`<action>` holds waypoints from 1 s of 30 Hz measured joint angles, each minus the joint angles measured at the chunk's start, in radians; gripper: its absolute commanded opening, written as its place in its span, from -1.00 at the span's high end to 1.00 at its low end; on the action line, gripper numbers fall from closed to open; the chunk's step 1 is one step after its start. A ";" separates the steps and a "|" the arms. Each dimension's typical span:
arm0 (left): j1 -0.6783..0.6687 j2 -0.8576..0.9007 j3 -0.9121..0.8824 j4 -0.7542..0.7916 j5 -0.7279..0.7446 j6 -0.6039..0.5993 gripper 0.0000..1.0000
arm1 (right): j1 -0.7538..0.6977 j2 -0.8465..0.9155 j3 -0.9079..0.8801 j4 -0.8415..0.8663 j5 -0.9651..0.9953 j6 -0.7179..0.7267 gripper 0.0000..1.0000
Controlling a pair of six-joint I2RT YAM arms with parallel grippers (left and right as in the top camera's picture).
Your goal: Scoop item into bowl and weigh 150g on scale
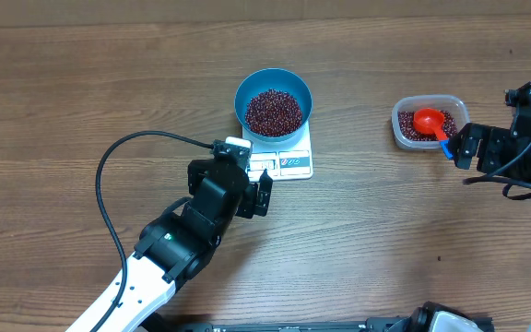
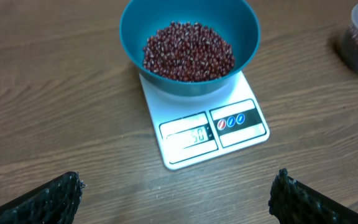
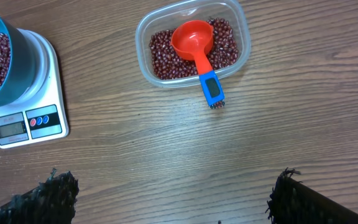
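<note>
beans [image 1: 274,111] heaped in bowl [image 1: 244,90] on scale [image 1: 289,162] | scoop [image 3: 193,38] laid in tub [image 3: 143,28] toward right tabletop edge | left gripper [image 2: 178,186], right gripper [image 3: 173,186]: fingers spread

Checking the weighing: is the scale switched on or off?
On: the scale shows digits in its display; the exact reading is too blurred to tell.

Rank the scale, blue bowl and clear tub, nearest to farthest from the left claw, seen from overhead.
1. The scale, just ahead on the table.
2. The blue bowl, on the scale's far end.
3. The clear tub, far off to the right.
</note>
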 measured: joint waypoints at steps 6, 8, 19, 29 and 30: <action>0.000 0.000 0.000 -0.041 0.000 0.000 -0.99 | 0.000 0.000 0.000 0.000 0.000 0.000 -1.00; 0.000 0.000 0.000 -0.057 0.000 0.000 -0.99 | 0.000 0.000 0.000 0.000 0.000 0.000 -1.00; 0.085 -0.171 -0.076 -0.089 0.039 0.021 -0.99 | 0.000 0.000 0.000 -0.002 0.000 0.000 -1.00; 0.185 -0.389 -0.236 -0.014 0.152 0.103 -0.99 | 0.000 0.000 0.000 -0.003 0.000 0.000 -1.00; 0.192 -0.412 -0.248 0.003 0.164 0.111 -0.99 | 0.000 0.000 0.000 -0.003 0.000 0.000 -1.00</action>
